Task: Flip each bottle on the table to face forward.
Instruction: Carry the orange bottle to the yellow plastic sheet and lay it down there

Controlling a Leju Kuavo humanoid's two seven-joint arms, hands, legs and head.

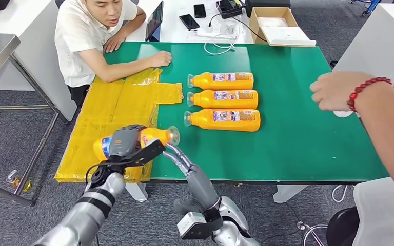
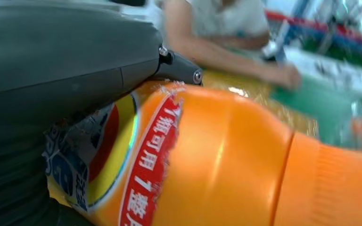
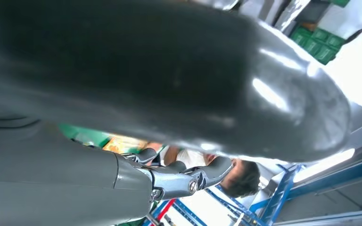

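Left hand (image 1: 124,143) gripped an orange plastic bottle with a blue-red-yellow label (image 1: 149,138) around its labelled body, fingers wrapped over the top; held bottle lay roughly horizontal, clear cap end pointing to 3 o'clock, above the near-left corner of the green table mat (image 1: 297,138). In the left wrist view the grey thumb cover pressed on the label and the orange shoulder of that bottle (image 2: 226,160) ran out from the hand.

Right hand (image 1: 177,156) sat at 3 o'clock of the held bottle, just beside the cap end; fingers (image 3: 188,179) were spread open and held nothing, but whether they touched the bottle could not be told.

Three more orange bottles lay side by side at mat centre, caps to 9 o'clock, labels up: far bottle (image 1: 220,80), middle bottle (image 1: 223,98), near bottle (image 1: 223,119).

Yellow crinkled plastic sheet (image 1: 113,110) covered the left table edge, under the held bottle. Seated person in a white shirt (image 1: 90,41) at 11 o'clock rested a forearm on the mat. Another person's hand with a red bead bracelet (image 1: 338,89) hovered at 3 o'clock
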